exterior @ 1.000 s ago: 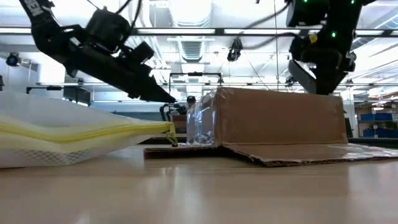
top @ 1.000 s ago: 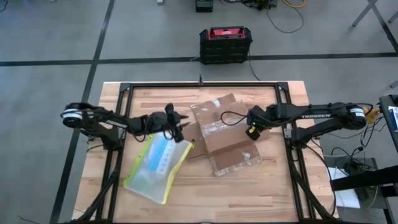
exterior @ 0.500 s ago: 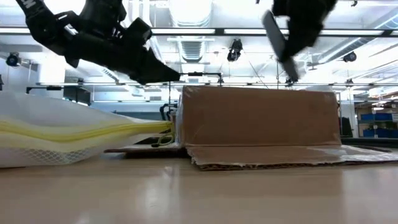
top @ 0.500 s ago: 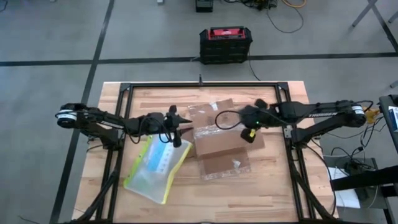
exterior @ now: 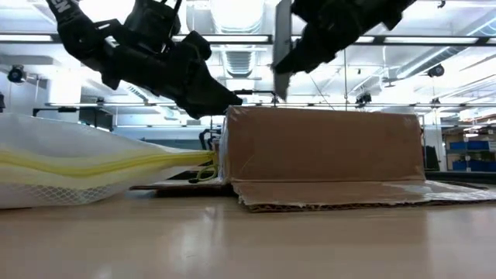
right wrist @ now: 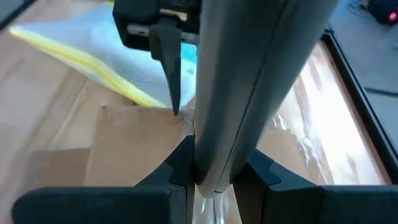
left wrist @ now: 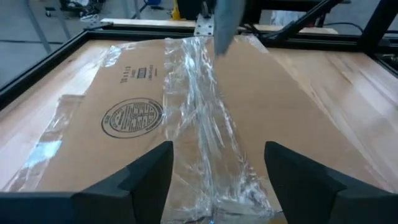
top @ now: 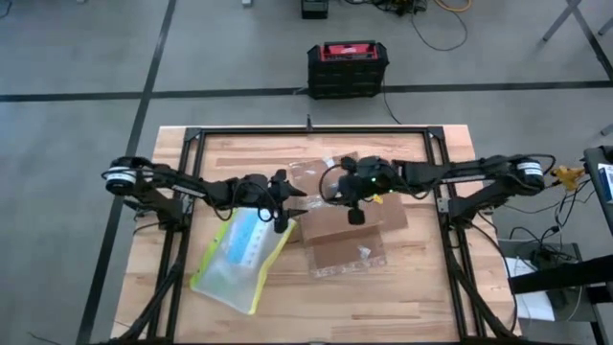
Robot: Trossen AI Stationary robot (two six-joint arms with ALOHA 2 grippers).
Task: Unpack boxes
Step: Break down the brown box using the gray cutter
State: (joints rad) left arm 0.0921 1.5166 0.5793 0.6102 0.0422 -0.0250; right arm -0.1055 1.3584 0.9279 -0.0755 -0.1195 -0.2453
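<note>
Toward the desk's (top: 421,278) left front: clear pouch (top: 239,254) with a yellow-green edge, lying flat, its near end just short of the front edge. From table height, seen bulging, its yellow tip reaching the carton's left corner; touching or not, cannot tell.

Above the pouch's far end: left pincer (top: 287,208), reaching in from the left edge, fingers apart. Confirmed by its own wrist view, with both dark fingers (left wrist: 149,180) spread wide and the carton's top between and beyond them. Seen level, angled down with the tip (exterior: 229,101) just over the carton's upper left corner.

At the desk's middle: flat brown carton (top: 340,230), just right of the pouch. From above, only brown board and shiny patches. From the left wrist, more: a round printed stamp (left wrist: 132,117) and a crumpled strip of clear tape (left wrist: 202,124) running lengthwise down the top. From table height, a side wall (exterior: 325,147) standing up and a flap (exterior: 333,194) lying flat on the wood in front.

Over the carton's far left part: right pincer (top: 351,209), reaching in from the right edge, fingers closed on a grey slab (right wrist: 211,124). Seen level, hanging upright (exterior: 280,54) just above the carton's top.

On the floor beyond the far edge: black-and-red case (top: 348,67).
</note>
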